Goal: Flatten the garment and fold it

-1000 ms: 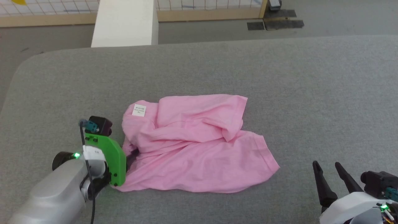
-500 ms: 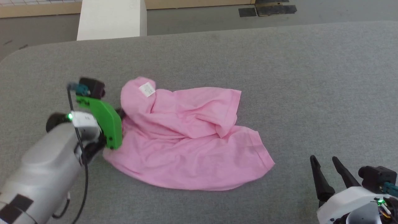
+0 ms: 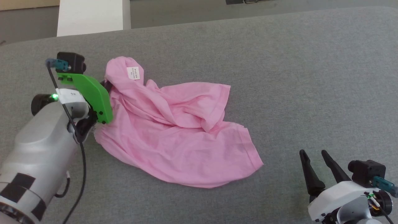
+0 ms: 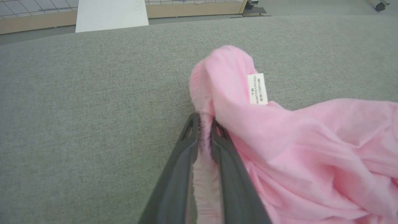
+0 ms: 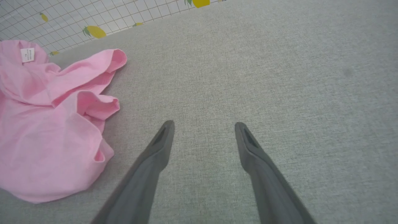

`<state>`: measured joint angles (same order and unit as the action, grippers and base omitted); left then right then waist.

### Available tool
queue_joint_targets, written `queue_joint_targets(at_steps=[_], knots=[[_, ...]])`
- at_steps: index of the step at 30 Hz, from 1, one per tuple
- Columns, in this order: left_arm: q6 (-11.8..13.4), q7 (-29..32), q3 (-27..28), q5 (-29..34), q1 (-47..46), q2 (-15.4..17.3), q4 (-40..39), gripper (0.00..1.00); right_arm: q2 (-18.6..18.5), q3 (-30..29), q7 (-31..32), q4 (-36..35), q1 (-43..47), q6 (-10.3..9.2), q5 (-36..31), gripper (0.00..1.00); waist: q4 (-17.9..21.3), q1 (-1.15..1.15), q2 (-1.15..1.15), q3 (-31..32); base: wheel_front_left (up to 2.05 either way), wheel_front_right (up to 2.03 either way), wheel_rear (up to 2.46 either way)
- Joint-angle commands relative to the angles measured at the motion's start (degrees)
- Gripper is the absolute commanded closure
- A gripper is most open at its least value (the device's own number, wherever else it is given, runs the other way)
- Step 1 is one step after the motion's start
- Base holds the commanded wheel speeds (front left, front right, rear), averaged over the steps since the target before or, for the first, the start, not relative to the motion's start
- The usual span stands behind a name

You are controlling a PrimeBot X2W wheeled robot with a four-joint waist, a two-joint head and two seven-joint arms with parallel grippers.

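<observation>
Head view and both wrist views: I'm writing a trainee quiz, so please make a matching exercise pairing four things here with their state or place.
Things
1. left end effector with dark fingers
2. right end effector with dark fingers
3. light pink thin cloth garment
4. small white rectangular label

States or places
a. open, over the bare grey fabric surface
b. on the raised hump of cloth
c. shut on the gathered waistband
d. crumpled, unfolded

Pairs: 1-c, 2-a, 3-d, 4-b
</observation>
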<state>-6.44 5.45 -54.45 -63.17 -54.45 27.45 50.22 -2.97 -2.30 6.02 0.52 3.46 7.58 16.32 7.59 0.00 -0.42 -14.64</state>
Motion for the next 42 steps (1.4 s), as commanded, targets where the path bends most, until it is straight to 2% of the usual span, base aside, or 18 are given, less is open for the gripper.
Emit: queue_joint_targets(at_steps=[1,5,10,15,18,26,30,37,41,42], knots=[[-0.02,-1.67,0.50,-0.64,0.85,-0.81,1.09,0.00,0.09,0.09,-0.54,0.31,-1.17,-0.09,0.62,0.00,-0.26,0.00,0.42,0.22,0.00,0.00,0.00],[0.14,-7.96,1.02,-0.27,3.01,-2.15,2.81,0.00,0.09,-0.23,-0.83,0.37,-1.03,-0.09,0.43,0.00,-1.72,0.00,0.42,1.48,0.00,0.00,0.00],[2.81,-17.80,1.58,1.71,6.80,-2.91,2.13,0.00,0.09,-0.54,-0.70,-0.28,-0.28,-0.09,0.09,0.00,-3.86,0.00,0.42,3.81,0.00,0.00,0.00],[5.65,-20.21,2.92,3.84,11.95,-1.67,-3.57,0.00,0.09,-1.17,0.14,-1.26,1.15,-0.09,-0.11,0.00,-6.29,0.00,0.42,6.03,0.00,0.00,0.00],[6.31,-20.06,3.07,3.64,15.80,0.20,-8.35,0.00,0.09,-1.50,0.89,-1.77,2.12,-0.09,-0.18,0.00,-7.42,0.00,0.42,7.20,0.00,0.00,0.00],[7.84,-7.06,0.14,0.90,21.84,7.83,-21.46,0.00,0.09,-1.07,2.08,-2.76,3.51,-0.09,0.02,0.00,-7.80,0.00,0.42,8.17,0.00,0.00,0.00],[8.48,-2.11,-0.75,-0.34,22.63,10.07,-26.33,0.00,0.09,-0.81,2.33,-2.90,3.63,-0.09,0.21,0.00,-6.83,0.00,0.42,7.49,0.00,0.00,0.00],[8.65,4.78,-2.28,-1.64,21.30,10.39,-25.55,0.00,0.09,-0.27,2.76,-2.86,3.08,-0.09,0.23,0.00,-4.49,0.00,0.42,5.38,0.00,0.00,0.00],[7.24,8.71,-3.62,-2.09,19.77,9.15,-21.77,0.00,0.09,0.02,2.70,-2.76,2.65,-0.09,0.33,0.00,-3.37,0.00,0.42,4.07,0.00,0.00,0.00],[5.79,11.51,-5.22,-1.98,19.08,7.83,-19.16,0.00,0.09,0.02,2.54,-2.52,2.26,-0.09,0.53,0.00,-2.66,0.00,0.42,3.21,0.00,0.00,0.00]])
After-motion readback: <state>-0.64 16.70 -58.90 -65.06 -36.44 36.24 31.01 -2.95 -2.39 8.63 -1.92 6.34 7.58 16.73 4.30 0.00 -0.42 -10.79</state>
